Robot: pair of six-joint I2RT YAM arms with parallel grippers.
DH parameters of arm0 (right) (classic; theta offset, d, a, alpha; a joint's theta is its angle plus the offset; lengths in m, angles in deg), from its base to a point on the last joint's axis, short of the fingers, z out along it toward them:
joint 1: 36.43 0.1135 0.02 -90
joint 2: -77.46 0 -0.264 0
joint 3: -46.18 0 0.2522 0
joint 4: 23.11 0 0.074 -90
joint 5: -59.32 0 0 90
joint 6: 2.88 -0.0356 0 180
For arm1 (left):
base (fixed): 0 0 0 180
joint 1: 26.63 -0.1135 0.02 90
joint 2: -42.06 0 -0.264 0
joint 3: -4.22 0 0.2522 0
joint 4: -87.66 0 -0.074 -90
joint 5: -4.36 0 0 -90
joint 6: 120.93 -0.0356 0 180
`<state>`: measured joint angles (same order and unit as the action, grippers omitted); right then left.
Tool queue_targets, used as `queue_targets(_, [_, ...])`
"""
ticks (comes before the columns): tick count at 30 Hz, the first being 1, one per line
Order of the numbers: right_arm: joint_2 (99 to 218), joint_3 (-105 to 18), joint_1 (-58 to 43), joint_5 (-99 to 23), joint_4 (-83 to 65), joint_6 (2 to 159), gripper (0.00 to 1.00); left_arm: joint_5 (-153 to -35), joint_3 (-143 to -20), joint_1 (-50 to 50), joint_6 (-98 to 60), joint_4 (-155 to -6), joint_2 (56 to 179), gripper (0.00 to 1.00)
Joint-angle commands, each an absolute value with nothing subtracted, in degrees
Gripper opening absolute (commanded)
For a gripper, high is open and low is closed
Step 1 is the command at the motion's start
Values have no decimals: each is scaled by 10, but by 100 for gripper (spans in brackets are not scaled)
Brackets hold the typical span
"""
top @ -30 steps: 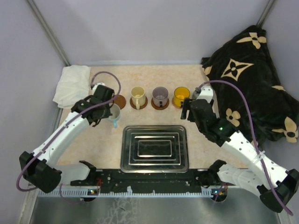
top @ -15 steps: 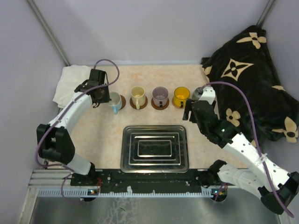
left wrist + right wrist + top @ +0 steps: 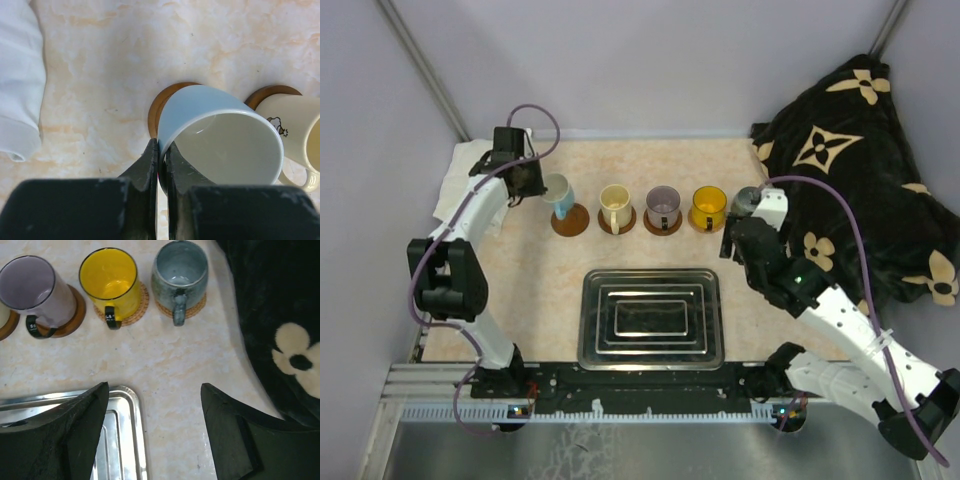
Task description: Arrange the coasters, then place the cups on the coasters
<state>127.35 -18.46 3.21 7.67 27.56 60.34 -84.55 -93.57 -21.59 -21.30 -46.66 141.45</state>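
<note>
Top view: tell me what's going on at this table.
The left pincer is shut on the rim of the blue-and-white cup, holding it tilted over the leftmost coaster. The cream cup, mauve cup, yellow cup and grey-green cup each sit on a coaster. The right pincer hangs open, empty, near the steel tray.

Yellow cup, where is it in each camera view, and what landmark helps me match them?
Top external: the yellow cup stands in the cup row, right of middle.
Right wrist: upper left of centre, handle pointing down the picture.
Left wrist: not in it.
Shared landmark: the mauve cup, immediately left of it in both of those views.
</note>
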Motion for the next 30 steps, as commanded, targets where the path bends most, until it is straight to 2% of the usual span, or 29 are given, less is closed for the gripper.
queue_targets(1, [1238, -214, 32, 201, 281, 598, 75, -881, -965, -213, -223, -495, 1421, 0])
queue_targets(3, [1218, -221, 31, 249, 281, 616, 76, -883, -964, -213, -225, -491, 1425, 0])
queue_targets(9, [1176, -222, 20, 349, 254, 679, 93, -889, -952, -214, -227, -487, 1430, 0])
queue_targets(11, [1164, -223, 16, 371, 243, 696, 95, -895, -949, -214, -228, -486, 1432, 0])
queue_targets(30, [1129, -224, 3, 410, 221, 731, 98, -895, -948, -214, -249, -460, 1452, 0])
